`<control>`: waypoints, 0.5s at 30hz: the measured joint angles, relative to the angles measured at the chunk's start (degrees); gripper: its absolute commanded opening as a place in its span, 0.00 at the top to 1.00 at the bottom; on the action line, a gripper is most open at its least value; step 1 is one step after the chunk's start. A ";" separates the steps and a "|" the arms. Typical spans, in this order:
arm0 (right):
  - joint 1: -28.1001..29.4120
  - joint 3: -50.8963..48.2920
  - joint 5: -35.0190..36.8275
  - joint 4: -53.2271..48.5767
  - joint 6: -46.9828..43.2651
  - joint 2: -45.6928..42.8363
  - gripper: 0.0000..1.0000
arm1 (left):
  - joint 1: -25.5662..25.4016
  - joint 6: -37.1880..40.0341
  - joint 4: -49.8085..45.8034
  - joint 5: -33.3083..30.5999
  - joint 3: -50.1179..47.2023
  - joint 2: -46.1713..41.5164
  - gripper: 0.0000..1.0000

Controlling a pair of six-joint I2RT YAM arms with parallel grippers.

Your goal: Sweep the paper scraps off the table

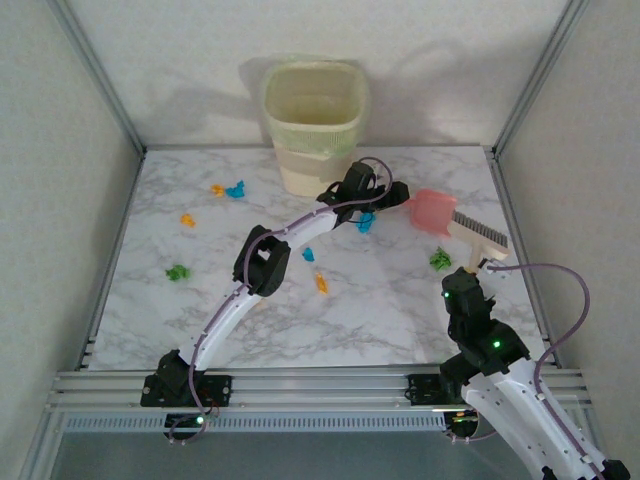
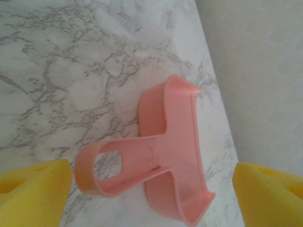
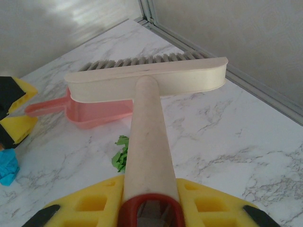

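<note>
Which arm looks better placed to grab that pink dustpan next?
Probably the left. The left gripper is open, and the pink dustpan lies between its fingers, handle toward it. The right gripper is shut on the brush, so it has no free grip.

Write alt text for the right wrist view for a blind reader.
The right gripper clamps the handle of a cream plastic hand brush, its head pointing away across the white marbled table. Behind it lies a pink plastic dustpan; a crumpled green paper scrap sits beside the handle.
</note>
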 measured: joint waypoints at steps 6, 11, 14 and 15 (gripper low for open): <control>0.00 0.00 0.00 0.00 0.00 0.00 1.00 | 0.02 -3.67 3.58 -0.31 0.35 1.20 0.23; 0.00 -0.02 -0.39 0.02 -0.02 0.00 1.00 | 0.00 -5.38 5.29 -0.46 0.44 2.54 0.29; 0.00 -0.02 -0.72 0.11 -0.02 0.00 1.00 | 0.02 -6.21 5.79 -0.48 0.59 2.69 0.35; 0.00 -0.07 -0.90 0.24 -0.02 0.00 1.00 | 0.02 -6.38 5.95 -0.50 0.59 2.73 0.36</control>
